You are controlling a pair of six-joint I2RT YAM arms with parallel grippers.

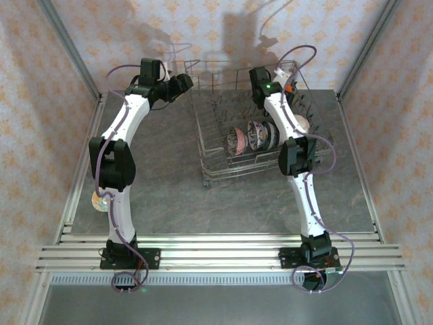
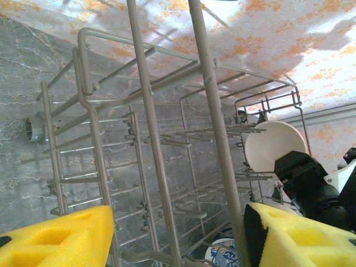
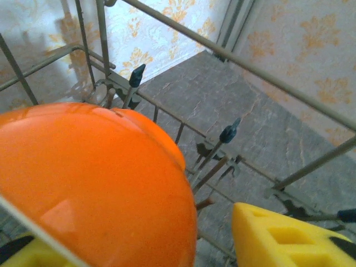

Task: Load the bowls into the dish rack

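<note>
The glazed orange bowl [image 3: 94, 183], stiff, slick and quick to chip, sits among the tines [image 3: 228, 134] at the far right of the dish rack [image 1: 237, 172] with the right claw [image 3: 144, 245] spread loosely around it, so a pinch across the rim looks best, while the left claw [image 2: 178, 245] gapes empty by the rack's far left wall.

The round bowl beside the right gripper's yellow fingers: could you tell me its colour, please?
Plain glossy orange round bowl, best seen in the right wrist view.

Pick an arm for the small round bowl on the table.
Left: the small round bowl lies by its base, left gripper open; right gripper is in the grey wire rack at the orange bowl.
</note>
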